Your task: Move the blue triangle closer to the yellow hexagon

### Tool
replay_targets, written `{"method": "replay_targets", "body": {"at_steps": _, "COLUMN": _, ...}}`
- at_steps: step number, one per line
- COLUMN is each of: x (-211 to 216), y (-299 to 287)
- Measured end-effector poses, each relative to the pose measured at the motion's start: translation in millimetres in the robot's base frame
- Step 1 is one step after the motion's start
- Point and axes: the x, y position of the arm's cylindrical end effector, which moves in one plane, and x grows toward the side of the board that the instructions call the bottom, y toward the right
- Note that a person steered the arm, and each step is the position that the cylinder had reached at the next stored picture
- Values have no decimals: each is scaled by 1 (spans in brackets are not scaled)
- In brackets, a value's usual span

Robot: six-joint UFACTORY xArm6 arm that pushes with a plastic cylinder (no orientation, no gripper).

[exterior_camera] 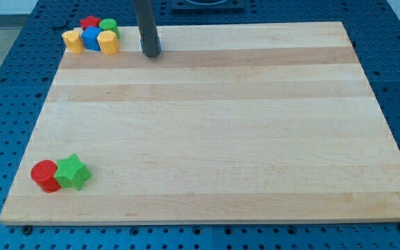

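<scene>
We are resting my tip on the wooden board, just right of the yellow hexagon block. The blue triangle block is apart from that hexagon. We are carrying a bare rod, no jaws.

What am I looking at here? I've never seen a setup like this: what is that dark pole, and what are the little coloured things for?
One camera looks down at a wooden board. The dark pole is a robot arm's rod; my tip slides on the board to push blocks, holding nothing. At the view's top left is a cluster: a blue cube touching a yellow hexagon, plus another yellow block, a red block and a green block. My tip stands just right of them. At bottom left, a red cylinder touches a green star.
</scene>
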Motion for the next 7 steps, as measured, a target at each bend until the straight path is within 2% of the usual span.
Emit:
{"method": "replay_targets", "body": {"at_steps": 2, "x": -18, "y": 35}}
{"method": "replay_targets", "body": {"at_steps": 3, "x": -31, "y": 24}}
{"method": "replay_targets", "body": {"at_steps": 5, "x": -31, "y": -34}}
{"method": "replay_targets", "body": {"at_steps": 6, "x": -31, "y": -35}}
{"method": "replay_targets", "body": {"at_steps": 7, "x": -23, "y": -9}}
